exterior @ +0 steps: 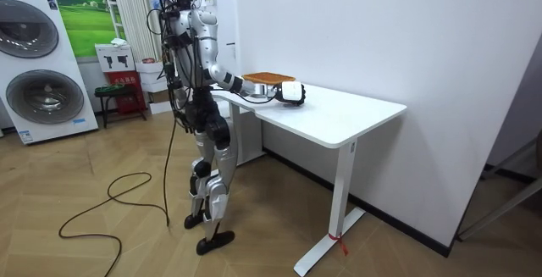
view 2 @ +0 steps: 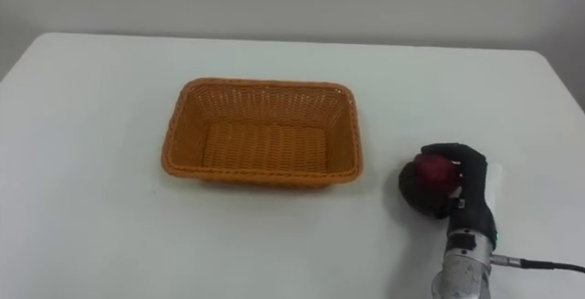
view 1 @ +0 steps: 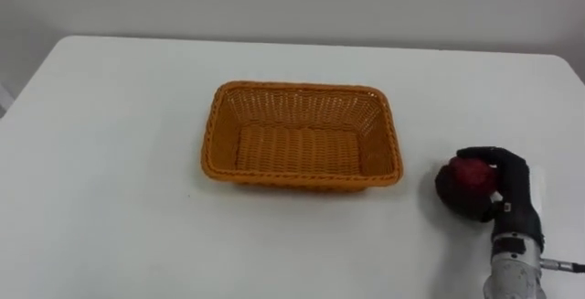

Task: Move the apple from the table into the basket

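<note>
- The white table [view 1: 110, 153] had loads of bare top on every side. It was a smooth flat slab with rounded corners, and its far edge ran close along a plain wall.
- In the room view the robot stood upright, right up against the table, with open wood floor [exterior: 51, 175] behind it and washing machines [exterior: 51, 95] further back.
- The basket [view 1: 297, 87] sat roughly mid-table, well in from every edge. It was an orange wicker-style weave, rectangular, with sloping walls and an open top.
- The apple [view 1: 471, 173] was off to the basket's right, near it but not touching, and closer to the table's right edge. It looked dark red, round and a bit glossy.
- The right robot hand [view 1: 508, 189] was still closing around that apple, with dark fingers curled over its top and right side. The forearm came in from the lower right, held low over the table.
- Honestly couldn't tell if the apple was resting on the table or just off it.
- Just bare white top lay between the apple and the basket's rim.
</note>
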### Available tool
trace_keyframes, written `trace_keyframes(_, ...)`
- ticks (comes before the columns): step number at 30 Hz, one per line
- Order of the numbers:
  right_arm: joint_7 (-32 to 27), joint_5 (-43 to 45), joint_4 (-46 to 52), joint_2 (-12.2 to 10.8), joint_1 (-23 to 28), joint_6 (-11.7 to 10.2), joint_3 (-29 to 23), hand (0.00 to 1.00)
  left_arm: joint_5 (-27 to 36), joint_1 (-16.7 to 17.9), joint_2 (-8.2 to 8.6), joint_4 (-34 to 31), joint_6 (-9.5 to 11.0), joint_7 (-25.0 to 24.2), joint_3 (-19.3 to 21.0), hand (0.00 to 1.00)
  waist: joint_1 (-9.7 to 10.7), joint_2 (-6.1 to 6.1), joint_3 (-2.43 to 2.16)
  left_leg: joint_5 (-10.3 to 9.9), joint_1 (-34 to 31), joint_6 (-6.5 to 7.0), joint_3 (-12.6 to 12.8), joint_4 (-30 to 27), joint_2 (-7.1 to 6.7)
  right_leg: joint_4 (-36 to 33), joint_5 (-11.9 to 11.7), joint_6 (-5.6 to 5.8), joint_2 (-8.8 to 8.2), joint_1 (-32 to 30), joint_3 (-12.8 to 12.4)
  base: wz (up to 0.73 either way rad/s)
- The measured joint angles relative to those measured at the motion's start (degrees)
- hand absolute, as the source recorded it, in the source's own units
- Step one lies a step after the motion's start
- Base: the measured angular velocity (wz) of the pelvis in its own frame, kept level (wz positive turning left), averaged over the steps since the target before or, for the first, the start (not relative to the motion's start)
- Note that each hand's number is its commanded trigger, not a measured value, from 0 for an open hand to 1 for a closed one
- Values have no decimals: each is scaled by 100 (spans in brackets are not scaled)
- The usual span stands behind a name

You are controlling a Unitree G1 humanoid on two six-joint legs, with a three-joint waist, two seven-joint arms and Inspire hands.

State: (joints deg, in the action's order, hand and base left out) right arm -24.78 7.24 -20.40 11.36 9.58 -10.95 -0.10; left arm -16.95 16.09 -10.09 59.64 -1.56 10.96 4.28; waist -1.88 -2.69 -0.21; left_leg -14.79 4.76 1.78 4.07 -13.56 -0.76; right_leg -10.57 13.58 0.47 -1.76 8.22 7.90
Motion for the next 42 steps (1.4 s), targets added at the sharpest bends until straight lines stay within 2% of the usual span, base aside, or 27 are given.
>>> trace_keyframes(4, 55, -25, 374, 0, 186, 82, 27, 100, 1, 11, 0, 4, 14, -40, 3, 0, -8, 35, -7, 0, -6, 0, 42, 6, 0, -6, 0, 0, -2, -11, -26, -4)
trace_keyframes(12, 124, 43, 767, 19, 155, 295, 50, 100, 53, -46, 1, 124, 25, -157, 8, 0, -14, 84, -8, 1, -34, 0, 45, -3, -2, -34, 0, 0, -9, -46, -8, -1)
trace_keyframes(14, 123, 42, 1017, 67, 128, 301, 47, 100, 51, -41, 1, 123, 26, -173, 8, 0, -9, 84, -8, 3, -52, -1, 45, -6, 1, -58, 0, 0, -9, -98, -12, 0)
trace_keyframes(16, 123, 41, 1285, 229, -21, 300, 45, 100, 49, -49, 0, 121, 29, -205, 8, 0, -13, 74, -1, 13, -106, 1, 46, -5, 2, -119, 0, 0, -10, -184, -19, 0)
trace_keyframes(22, 124, 25, 1961, 474, -279, 300, 35, 100, 48, -59, -18, 111, 74, -322, 14, 0, -39, -2, 46, 14, -98, 1, 46, 3, -1, -110, 0, 0, -9, -179, -37, 0)
trace_keyframes(27, 197, 41, 2674, 472, -282, 302, -13, 100, -60, -45, -30, 171, 74, -426, 30, 0, -46, -18, 52, 14, -82, 1, 26, 12, 0, -87, 0, 0, -8, -143, 19, 2)
trace_keyframes(36, 290, 40, 3504, 468, -389, 283, 15, 100, -61, -66, -45, 237, 83, -547, 9, 0, -269, -50, 38, 15, -69, 0, -4, 37, -5, -43, 0, 0, -9, -125, 38, 1)
trace_keyframes(42, 622, 71, 3629, 470, -516, 286, 481, 100, 68, -147, -49, 374, 120, -529, -24, 0, -326, -85, 21, 19, -92, -9, -60, 23, -2, -6, -1, -1, -1, -113, 61, 2)
